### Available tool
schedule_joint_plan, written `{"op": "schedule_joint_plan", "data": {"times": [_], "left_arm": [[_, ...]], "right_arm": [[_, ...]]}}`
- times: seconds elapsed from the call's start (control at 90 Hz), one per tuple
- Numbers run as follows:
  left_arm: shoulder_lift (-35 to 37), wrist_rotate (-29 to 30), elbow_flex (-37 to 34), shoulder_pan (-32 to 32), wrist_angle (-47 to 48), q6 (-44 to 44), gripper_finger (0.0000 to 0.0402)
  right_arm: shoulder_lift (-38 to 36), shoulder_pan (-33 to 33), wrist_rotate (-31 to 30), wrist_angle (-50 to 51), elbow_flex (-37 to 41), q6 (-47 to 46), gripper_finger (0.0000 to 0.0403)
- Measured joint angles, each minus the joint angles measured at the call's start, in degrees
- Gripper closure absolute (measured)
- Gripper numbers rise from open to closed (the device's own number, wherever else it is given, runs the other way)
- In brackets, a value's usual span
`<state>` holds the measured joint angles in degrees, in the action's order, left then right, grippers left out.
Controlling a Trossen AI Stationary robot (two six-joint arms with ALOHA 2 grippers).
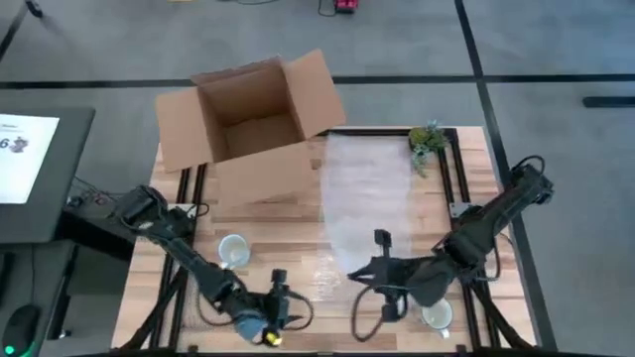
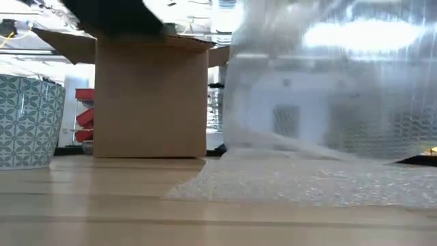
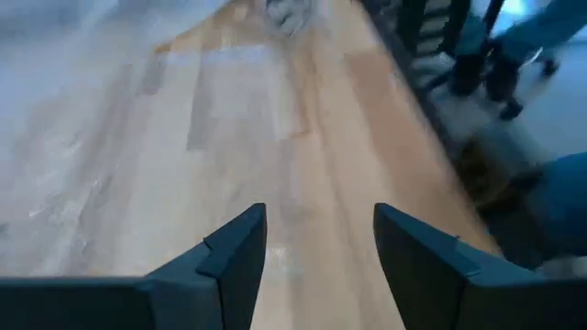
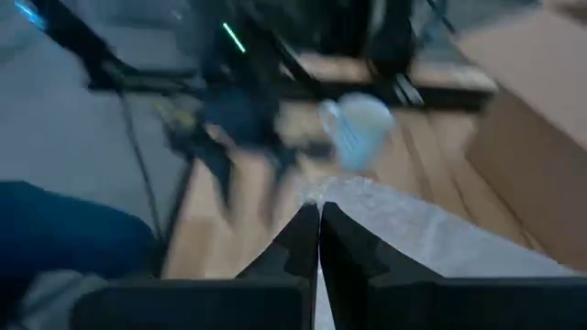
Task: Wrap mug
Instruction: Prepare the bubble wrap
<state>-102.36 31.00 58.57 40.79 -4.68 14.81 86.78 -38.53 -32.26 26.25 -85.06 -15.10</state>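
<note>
**Right pincer lifts the near corner of the bubble wrap**

The right pincer (image 1: 349,275) is clenched on the near corner of the clear bubble-wrap sheet (image 1: 369,193); in the right wrist view its two dark fingers (image 4: 295,240) press together with the sheet's edge pinched between them. From that corner the sheet runs away from the pincer toward the far side of the pale wooden surface (image 1: 268,230), and in the low view part of it stands raised off the wood.

The left pincer (image 1: 281,309) hangs near the surface's front edge, well apart from the sheet, released, with bare wood showing between its fingers (image 3: 237,247).

A white mug with a teal leaf pattern (image 1: 234,251) stands upright on the wood to the left of both pincers, nearer the left arm, apart from the sheet's edge. Its inside looks empty from above. A second white mug (image 1: 437,314) sits just beside the right arm at the front right corner; what it holds cannot be told.

Beyond the sheet's left edge, an open brown cardboard box (image 1: 250,124) rests on the far left part of the surface, flaps spread, showing only bare cardboard inside. A small green plant (image 1: 428,142) sits at the far right corner. Open wood lies between the patterned mug and the right pincer.
</note>
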Motion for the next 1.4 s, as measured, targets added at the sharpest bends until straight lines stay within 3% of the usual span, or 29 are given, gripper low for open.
{"op": "schedule_joint_plan", "data": {"times": [0.111,0.344,0.489,0.633,0.756,0.889,1.056,1.244,1.4], "left_arm": [[-4.7,-8.8,0.0,-4.6,-4.4,-4.0,0.0227],[-14.2,-13.7,2.4,-14.1,-14.1,-8.7,0.0246],[-21.4,-20.6,7.5,-20.1,-19.4,-11.3,0.0258],[-27.0,-21.7,15.4,-24.7,-20.5,-15.9,0.0269],[-27.4,-21.2,20.8,-26.3,-20.0,-20.6,0.0272],[-23.0,-21.3,23.5,-25.0,-13.5,-22.9,0.0273],[-16.7,-18.3,23.4,-20.2,3.0,-20.5,0.0273],[-11.0,-13.6,23.3,-11.4,15.0,-12.3,0.0273],[-6.0,-5.9,23.3,-1.5,26.7,-0.2,0.0273]], "right_arm": [[0.1,-0.9,1.8,-5.2,0.0,2.8,0.0403],[0.2,-2.8,2.4,-15.3,0.0,12.2,0.0403],[0.2,-2.7,2.3,-17.6,0.0,15.9,0.0403],[0.3,-2.6,1.8,-18.1,0.0,17.0,0.0403],[0.3,-3.0,-1.6,-18.1,0.0,18.8,0.0403],[0.2,-3.9,-4.5,-17.7,0.0,20.1,0.0403],[0.2,-5.1,-6.2,-17.1,0.0,20.3,0.0403],[0.2,-5.3,-6.9,-18.1,0.0,20.1,0.0403],[1.0,-4.1,-6.4,-20.1,0.0,16.6,0.0403]]}}
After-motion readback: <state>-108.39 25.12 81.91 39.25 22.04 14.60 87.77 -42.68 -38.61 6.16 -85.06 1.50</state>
